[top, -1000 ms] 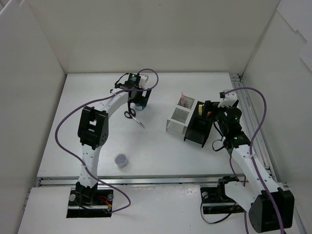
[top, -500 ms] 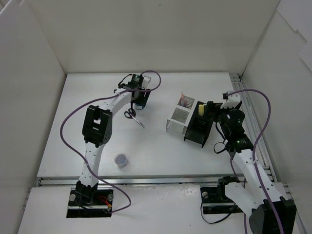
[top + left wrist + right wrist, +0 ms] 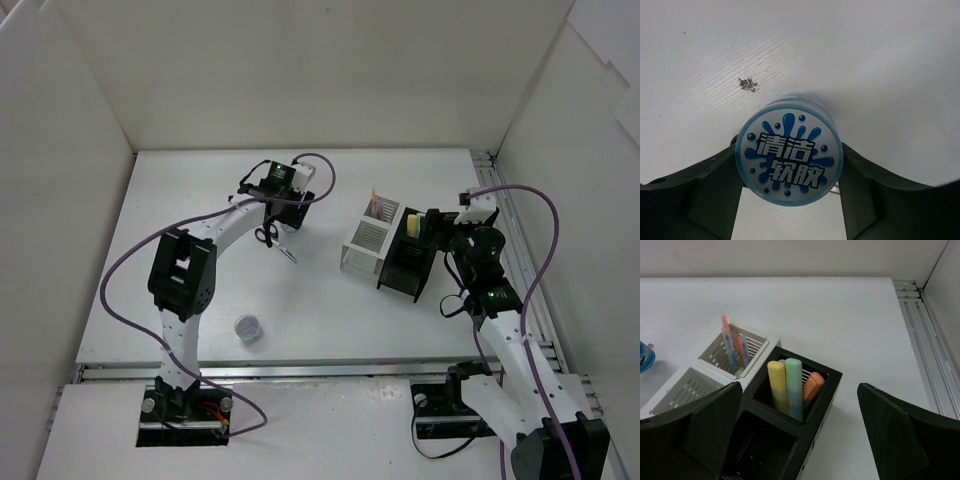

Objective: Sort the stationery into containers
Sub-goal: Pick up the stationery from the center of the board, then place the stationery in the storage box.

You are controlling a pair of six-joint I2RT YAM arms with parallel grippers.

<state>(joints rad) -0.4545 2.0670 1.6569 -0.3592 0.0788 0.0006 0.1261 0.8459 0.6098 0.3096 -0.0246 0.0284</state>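
My left gripper is shut on the round blue patterned tin, which sits between both fingers just above the table. The tin also shows at the left edge of the right wrist view. The black-handled scissors lie just in front of it. The small purple jar stands near the front. My right gripper is open and empty over the black mesh holder, which holds yellow, green and orange markers. The white mesh organizer holds thin pens.
White walls enclose the table on the left, back and right. A metal rail runs along the right edge. The black holder's near compartment looks empty, as does the white organizer's near compartment.
The left arm's elbow has swung left while its gripper stays at the tin. The right arm has drawn back slightly from the black holder.
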